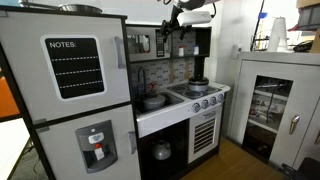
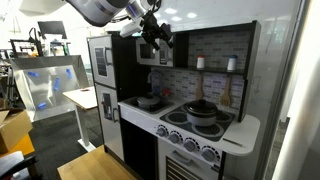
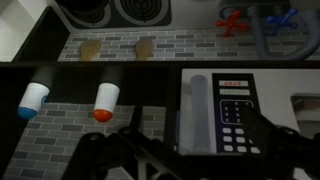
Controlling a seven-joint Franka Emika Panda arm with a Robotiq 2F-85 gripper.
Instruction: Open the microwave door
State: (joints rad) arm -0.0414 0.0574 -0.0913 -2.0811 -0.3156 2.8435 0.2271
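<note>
Cabinetry of a white toy kitchen (image 1: 120, 120) fills both exterior views, all flat panels and square edges. Its tall fridge (image 1: 60, 90) stands at one end, with smooth white doors and a black notes board on the upper one. A separate white cabinet (image 1: 270, 105) with a glazed door stands beside the stove end, with a narrow gap between them.

The worktop (image 1: 160, 113) is a white slab with a rounded corner at the stove end. A dark basin (image 1: 152, 100) sits at its fridge end, and a grey pot (image 1: 197, 84) stands on the burners at the other end. Below the stove is the oven door (image 1: 205, 132) with a slatted grille. Grey printed brick lines the wall above the worktop's rear edge.

The microwave door (image 3: 215, 100) is above the worktop's fridge end, just beside the fridge. It is small, squarish and white-framed, with a rounded grey bar handle (image 3: 198, 110) and a dark strip of buttons (image 3: 235, 112). It appears shut. On the shelf beside it stand two white cylinders (image 3: 105, 100), one orange-tipped and one blue-tipped.

The pincer (image 3: 200, 152) hangs in open air in front of the door, apart from it. Its black fingers (image 3: 130, 152) are spread wide with nothing between them. The wrist view stands upside down.
</note>
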